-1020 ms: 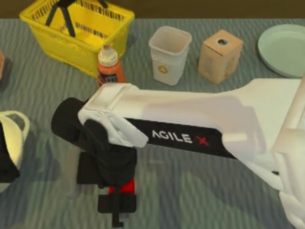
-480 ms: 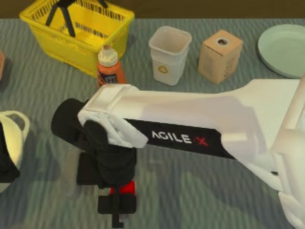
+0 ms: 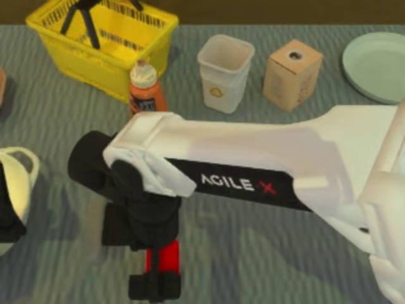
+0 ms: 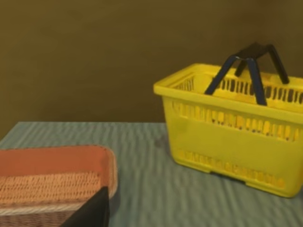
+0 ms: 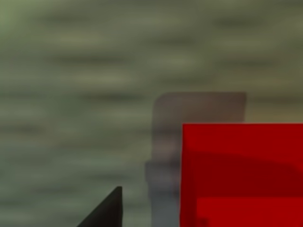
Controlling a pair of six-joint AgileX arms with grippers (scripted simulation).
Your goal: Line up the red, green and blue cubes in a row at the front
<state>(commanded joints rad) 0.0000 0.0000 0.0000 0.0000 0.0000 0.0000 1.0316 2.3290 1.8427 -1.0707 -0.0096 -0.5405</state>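
1. The right arm reaches across the table from the right, its gripper low at the front edge, straight in front of the orange bottle.
2. The red cube sits between the gripper's fingers, which have opened; in the right wrist view the red cube rests on the table with a gap between it and the finger.
3. The green and blue cubes are not visible in any view.
4. The left arm is parked at the table's left edge, left of the bottle; I cannot tell how its fingers stand.
5. Behind the bottle stands a yellow basket; to the bottle's right are a white cup, a cardboard box and a pale plate.
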